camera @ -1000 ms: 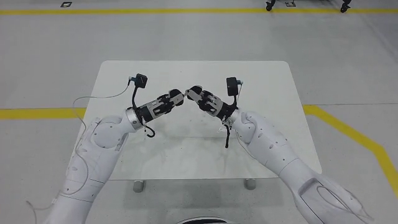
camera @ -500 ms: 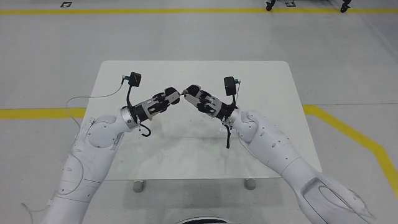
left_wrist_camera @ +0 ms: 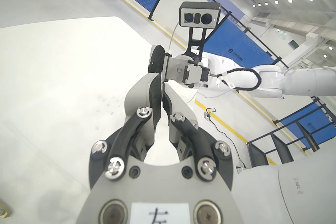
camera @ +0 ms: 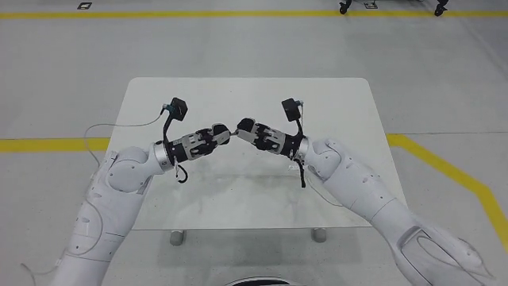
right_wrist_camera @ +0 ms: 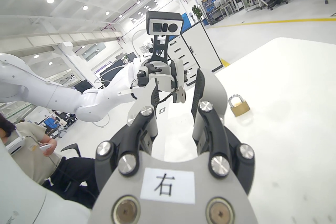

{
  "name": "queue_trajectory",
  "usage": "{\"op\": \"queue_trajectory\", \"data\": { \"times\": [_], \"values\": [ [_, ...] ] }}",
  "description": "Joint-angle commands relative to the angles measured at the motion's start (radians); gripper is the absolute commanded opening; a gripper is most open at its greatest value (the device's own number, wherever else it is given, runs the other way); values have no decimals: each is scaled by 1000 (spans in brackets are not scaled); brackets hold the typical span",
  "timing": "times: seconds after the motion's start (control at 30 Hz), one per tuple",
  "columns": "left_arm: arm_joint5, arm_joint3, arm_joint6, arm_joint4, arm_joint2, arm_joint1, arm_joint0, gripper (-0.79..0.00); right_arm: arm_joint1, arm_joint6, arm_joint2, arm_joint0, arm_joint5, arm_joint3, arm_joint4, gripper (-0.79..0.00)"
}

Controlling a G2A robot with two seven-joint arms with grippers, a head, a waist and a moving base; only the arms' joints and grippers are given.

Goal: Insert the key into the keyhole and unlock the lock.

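Meeting tip to tip above the middle of the table (camera: pixel 333 103), the left gripper (camera: pixel 221 135) and the right gripper (camera: pixel 242 126) appear in the top view. Anything held between them is too small to tell there.

Left wrist view: the left gripper's fingers are pressed together at their tips, with the right gripper just beyond them. Whether the two grippers touch cannot be told.

Right wrist view: the right gripper's fingers stand spread apart and hold nothing. Between them, farther off, the left gripper pinches the key (right_wrist_camera: pixel 181 95), whose round end shows. The padlock (right_wrist_camera: pixel 239 106) lies on the table, well apart from both grippers, with its shackle seated in the body. Its keyhole cannot be made out.

Judgement: the task is at an early stage. The key is off the table and apparently placed for a handover from the left gripper to the right. Taking it over, steadying the padlock, inserting the key and turning it all remain.
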Motion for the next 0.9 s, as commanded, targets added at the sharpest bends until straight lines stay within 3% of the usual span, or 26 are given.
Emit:
{"op": "queue_trajectory", "data": {
  "times": [0.0,0.13,0.3,0.5,0.6,0.87],
  "values": [
    [6,-4,5,4,3,1,0,-785,11,71,1,0,0,-11,58,-557],
    [13,-9,18,17,12,2,-1,-785,25,153,7,-3,0,-26,132,-579],
    [21,-6,25,7,23,3,-4,-785,29,219,9,-5,0,-28,186,-536],
    [20,-7,29,8,33,6,-9,-785,24,265,7,0,0,-18,212,-653],
    [18,-8,30,9,35,8,-10,-785,21,277,10,2,0,-13,217,-785],
    [15,2,29,2,37,13,-13,-785,12,300,10,2,0,2,204,-785]
  ]
}}
